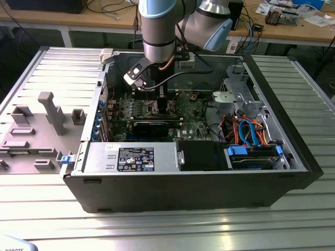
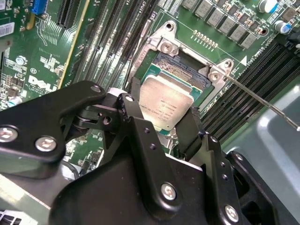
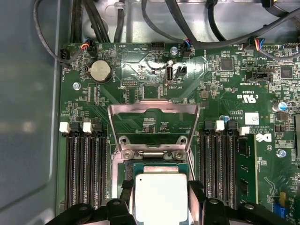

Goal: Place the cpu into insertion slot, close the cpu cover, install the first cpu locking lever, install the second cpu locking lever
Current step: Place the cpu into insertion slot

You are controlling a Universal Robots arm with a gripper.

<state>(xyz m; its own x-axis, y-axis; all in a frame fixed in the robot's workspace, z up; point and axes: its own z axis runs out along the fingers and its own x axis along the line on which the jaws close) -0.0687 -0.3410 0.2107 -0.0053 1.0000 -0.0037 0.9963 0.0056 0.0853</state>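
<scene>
cpu (image 2: 168, 104) pinched by two opposite edges in end effector (image 2: 164, 123), fingers narrowed to chip width, low over slot (image 2: 182, 63); can't tell if seated. cover (image 3: 152, 111) swung open. Chip should go down level, square to rim, no forcing.

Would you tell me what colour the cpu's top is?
The cpu is silver-grey on top, clearest in the second wrist view.
</scene>
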